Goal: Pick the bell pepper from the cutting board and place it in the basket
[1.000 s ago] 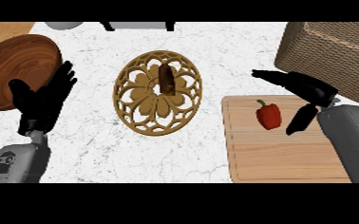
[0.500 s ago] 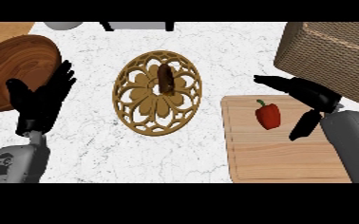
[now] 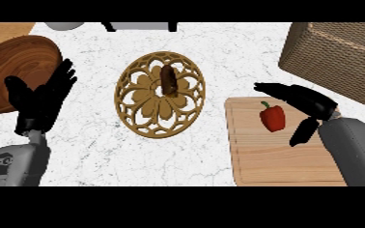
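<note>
Head view, taking the cutting board [image 3: 274,162] as landmark; items run from near to far. The cutting board, of pale wood, lies on the white marbled worktop [image 3: 214,43] at the lower right. Over its right edge comes the grey right forearm, whose black right hand [image 3: 314,104] is spread open above the board's far right corner: the fingers [image 3: 274,88] reach left past the far edge of the board, and the thumb [image 3: 302,131] points down over the board, apart from them. The red bell pepper [image 3: 272,117], with a green stem, lies on the board's far part, in the gap between fingers and thumb; no contact with either can be made out. Well to the left of the board, the left hand [image 3: 39,101] rests open with fingers up and straight, holding nothing, beside a brown wooden plate [image 3: 25,60]. Between that hand and the board sits a round openwork trivet [image 3: 160,94] with a dark brown object [image 3: 169,79] on it. Beyond the board, at the upper right, stands the woven basket [image 3: 331,55].
</note>
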### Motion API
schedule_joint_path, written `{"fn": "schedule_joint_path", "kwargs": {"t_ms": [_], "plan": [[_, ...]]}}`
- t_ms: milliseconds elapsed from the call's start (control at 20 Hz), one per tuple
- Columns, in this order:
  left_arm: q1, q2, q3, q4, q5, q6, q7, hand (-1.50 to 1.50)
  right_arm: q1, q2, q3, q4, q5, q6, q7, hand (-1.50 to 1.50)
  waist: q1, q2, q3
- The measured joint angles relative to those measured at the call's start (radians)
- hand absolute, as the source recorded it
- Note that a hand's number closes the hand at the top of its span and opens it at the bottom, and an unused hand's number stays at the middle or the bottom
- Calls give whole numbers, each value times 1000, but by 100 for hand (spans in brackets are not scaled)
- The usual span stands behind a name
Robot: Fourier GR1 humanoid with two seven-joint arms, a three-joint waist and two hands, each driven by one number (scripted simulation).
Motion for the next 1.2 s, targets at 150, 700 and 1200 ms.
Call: {"fn": "schedule_joint_path", "kwargs": {"t_ms": [150,700,1200], "plan": [[-2,-10,3,18,-9,-5,-17,0,-7,13,-5,28,32,-27,-12,150,0,0,0],[18,-19,16,-7,-24,-18,-10,0,13,49,43,19,171,-128,-47,150,1,-6,-5],[30,-10,32,-4,-21,-21,-11,0,54,321,-30,-108,193,-197,604,150,-24,-25,-25]]}}
